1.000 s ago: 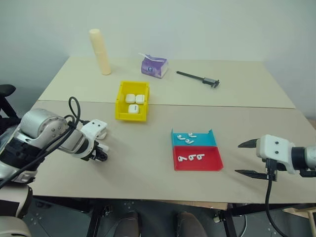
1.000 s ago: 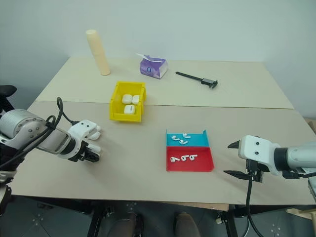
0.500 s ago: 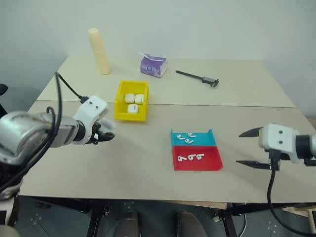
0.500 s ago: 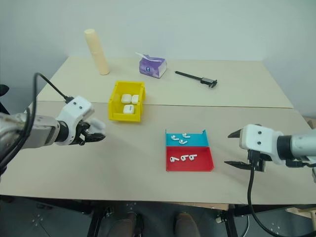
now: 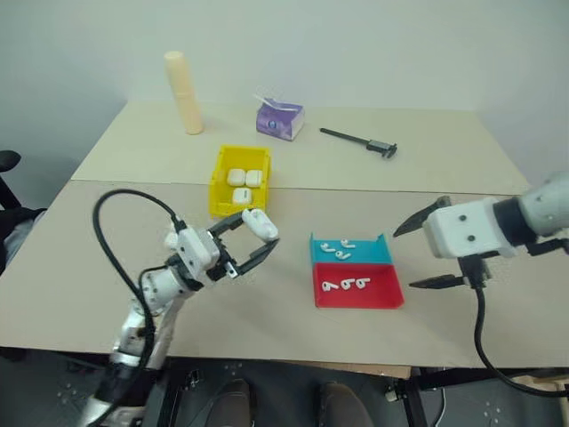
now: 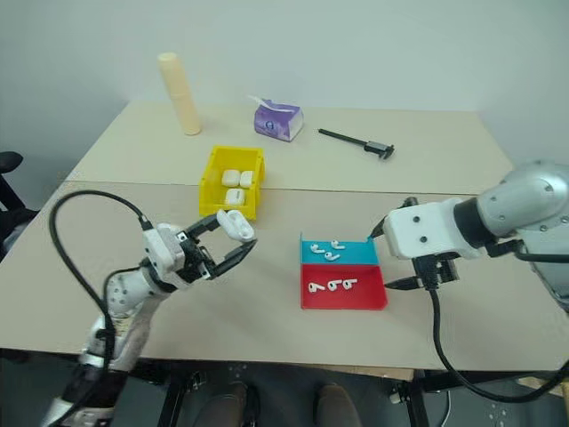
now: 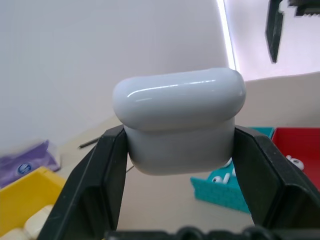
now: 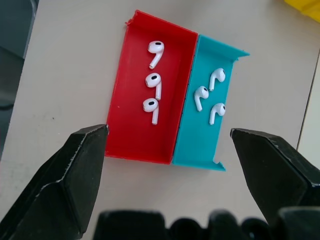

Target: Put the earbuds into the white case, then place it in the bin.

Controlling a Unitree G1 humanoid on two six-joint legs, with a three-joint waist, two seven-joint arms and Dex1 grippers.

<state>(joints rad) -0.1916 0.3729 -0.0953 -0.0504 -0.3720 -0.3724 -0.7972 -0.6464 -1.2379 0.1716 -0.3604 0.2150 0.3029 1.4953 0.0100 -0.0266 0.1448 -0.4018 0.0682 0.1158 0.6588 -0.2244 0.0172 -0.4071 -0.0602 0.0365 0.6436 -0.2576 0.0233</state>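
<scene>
White case [image 7: 180, 120]: glossy, rounded, lid open, clamped between left gripper [image 5: 253, 240] fingers, raised above table, just near of bin. Earbuds [image 8: 154, 95]: three in red tray, three more in blue tray beside it, right of case. Bin [image 5: 219, 182]: yellow, tall-walled, far-left of trays, three identical cases inside.

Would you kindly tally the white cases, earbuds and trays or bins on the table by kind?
White cases: 5, with 3 in the yellow bin, 1 held in the left gripper and 1 on the table partly hidden behind the left gripper.
Earbuds: 6, with 3 in the red tray and 3 in the blue tray.
Trays and bins: 3.
Total: 14.
</scene>
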